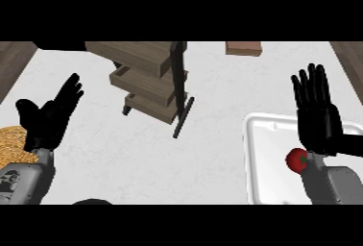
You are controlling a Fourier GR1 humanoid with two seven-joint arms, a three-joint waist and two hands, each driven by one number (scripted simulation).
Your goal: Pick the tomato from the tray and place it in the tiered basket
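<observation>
Red against white, the tomato [296, 160] sits in the tray [273, 144] at the right of the head view, partly hidden behind our right wrist. We judge that it rests on the tray's floor, held by nothing. So the pick is not yet made.

Our right hand [315, 113] stands over the tray's far part, fingers straight and spread, pointing away from us, with nothing in it. The tomato lies nearer to us than the palm, beside the forearm, so the hand must draw back and lower before it can curl round the fruit.

Our left hand [48, 117] shows at the left edge, open too, fingers up and thumb apart, resting and empty. Just beside it lies a rough brown round thing [10, 144]; we cannot tell what it is, perhaps a mat or a board.

The tiered basket [152, 79] stands at the far middle of the pale counter [199, 158], well apart from the tray. Its wooden shelves step down on a dark frame, and as far as this steep angle lets us see, none holds anything. A small wooden block [243, 48] lies beyond it near the top edge.

By our reading, the whole task remains: grasp the tomato, lift it clear of the tray, carry it leftward and away from us, and set it in one tier.
</observation>
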